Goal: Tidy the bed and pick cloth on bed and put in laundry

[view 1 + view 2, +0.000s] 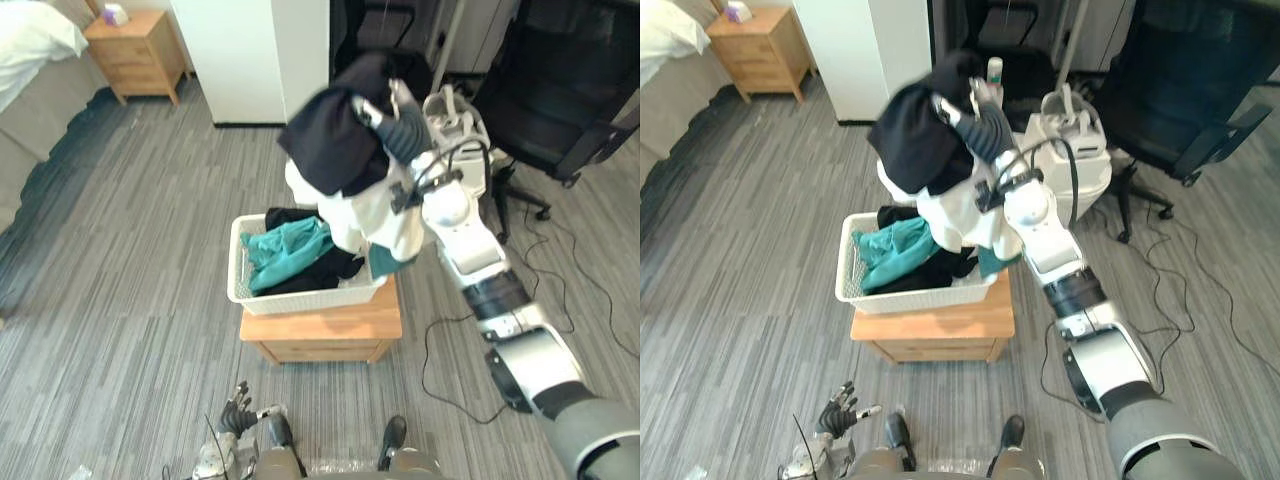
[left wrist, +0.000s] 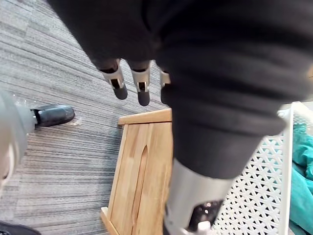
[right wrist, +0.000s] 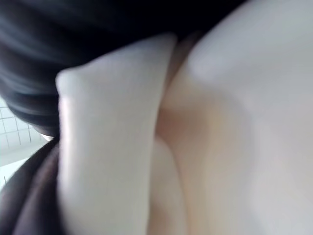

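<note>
My right hand [image 1: 398, 122] is raised above the white laundry basket [image 1: 300, 298], shut on a bundle of clothes. The bundle is a black garment [image 1: 330, 135] on top with a white garment [image 1: 378, 218] hanging beneath it, its lower end touching the basket's right side. The right wrist view shows the white cloth [image 3: 220, 137] and black cloth [image 3: 98, 29] from very close. Teal clothes [image 1: 285, 250] and black ones lie in the basket. My left hand [image 1: 236, 410] hangs low near the floor, open, its fingers [image 2: 129, 84] straight and holding nothing.
The basket stands on a low wooden table [image 1: 322, 330]. A bed [image 1: 30, 70] and a wooden nightstand [image 1: 135, 50] are at the far left. A white cabinet [image 1: 250, 60] stands behind, with a white appliance [image 1: 458, 128] and a black office chair [image 1: 570, 100] at the right.
</note>
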You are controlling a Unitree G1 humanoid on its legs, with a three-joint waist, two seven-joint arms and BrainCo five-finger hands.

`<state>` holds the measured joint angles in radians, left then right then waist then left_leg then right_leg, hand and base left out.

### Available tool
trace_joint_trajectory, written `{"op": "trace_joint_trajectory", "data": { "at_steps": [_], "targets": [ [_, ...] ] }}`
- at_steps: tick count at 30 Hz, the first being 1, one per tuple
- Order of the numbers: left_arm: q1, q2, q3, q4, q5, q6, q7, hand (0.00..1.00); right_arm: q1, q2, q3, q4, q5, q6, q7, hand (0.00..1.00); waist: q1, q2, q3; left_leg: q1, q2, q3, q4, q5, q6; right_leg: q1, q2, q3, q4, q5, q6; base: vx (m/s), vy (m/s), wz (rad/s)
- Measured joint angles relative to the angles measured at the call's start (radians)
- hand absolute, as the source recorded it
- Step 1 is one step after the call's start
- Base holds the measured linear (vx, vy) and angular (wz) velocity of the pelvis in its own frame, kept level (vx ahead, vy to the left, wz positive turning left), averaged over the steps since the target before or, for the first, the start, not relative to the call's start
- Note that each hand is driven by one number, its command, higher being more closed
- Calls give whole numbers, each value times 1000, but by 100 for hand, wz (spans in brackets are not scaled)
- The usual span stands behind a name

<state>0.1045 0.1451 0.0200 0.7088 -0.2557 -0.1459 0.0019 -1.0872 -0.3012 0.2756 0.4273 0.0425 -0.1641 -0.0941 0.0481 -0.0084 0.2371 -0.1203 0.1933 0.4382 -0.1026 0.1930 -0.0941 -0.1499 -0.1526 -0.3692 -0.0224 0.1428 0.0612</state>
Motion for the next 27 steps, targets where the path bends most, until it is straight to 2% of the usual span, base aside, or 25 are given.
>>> {"op": "trace_joint_trajectory", "data": {
  "at_steps": [2,4,8,11,12,14,16,17,19,24,27],
  "targets": [
    [-36,3,21,6,-12,-17,4,0,-47,8,-1,54,-15,0,-6,100,4,3,34,-38,6,-5,0,15,1,-33,6,-6,-2,13,-8,-96,-22,4],
    [-74,16,23,8,-21,-21,9,0,-80,14,-15,132,-16,16,-21,100,22,3,65,-71,15,-7,0,27,1,-66,12,-6,-7,29,-15,-79,-21,-2],
    [-101,22,29,8,-38,-37,24,0,-88,24,-35,206,-17,40,-38,100,24,12,116,-125,16,-23,0,46,7,-104,17,-15,-22,56,-24,-53,-8,7],
    [-107,22,30,8,-48,-37,26,0,-72,68,-68,225,-25,56,-44,100,25,21,150,-134,15,-21,0,47,8,-109,17,-13,-36,66,-20,0,0,0],
    [-108,22,30,8,-51,-37,28,0,-35,95,-74,228,-46,56,-59,0,26,23,153,-140,14,-20,0,47,8,-116,17,-12,-36,66,-20,0,0,0],
    [-111,22,30,8,-56,-38,29,0,0,122,-73,262,-62,57,-60,0,27,26,156,-146,14,-21,0,47,8,-120,17,-13,-37,66,-20,0,0,0],
    [-131,16,30,9,-56,-38,41,0,7,154,-73,387,-95,66,-59,0,34,36,165,-147,14,-22,0,47,8,-120,17,-14,-37,66,-20,16,11,0],
    [-148,13,29,9,-56,-40,45,0,7,160,-74,452,-124,78,-59,0,46,43,171,-147,15,-23,0,47,8,-120,17,-14,-38,66,-20,0,0,0],
    [-167,13,29,10,-56,-53,48,0,6,166,-75,502,-177,98,-61,0,52,49,177,-153,16,-27,0,47,8,-120,18,-21,-39,66,-20,12,29,8],
    [-177,12,27,10,-56,-62,49,0,5,175,-69,497,-314,106,-83,0,50,49,178,-155,14,-37,0,47,8,-111,16,-36,-39,65,-19,12,34,9],
    [-178,12,27,28,-54,-60,54,0,20,176,-27,419,-420,125,-84,0,47,46,177,-122,16,-33,0,43,4,-74,20,-35,-50,64,-18,9,18,-2]
  ]
}}
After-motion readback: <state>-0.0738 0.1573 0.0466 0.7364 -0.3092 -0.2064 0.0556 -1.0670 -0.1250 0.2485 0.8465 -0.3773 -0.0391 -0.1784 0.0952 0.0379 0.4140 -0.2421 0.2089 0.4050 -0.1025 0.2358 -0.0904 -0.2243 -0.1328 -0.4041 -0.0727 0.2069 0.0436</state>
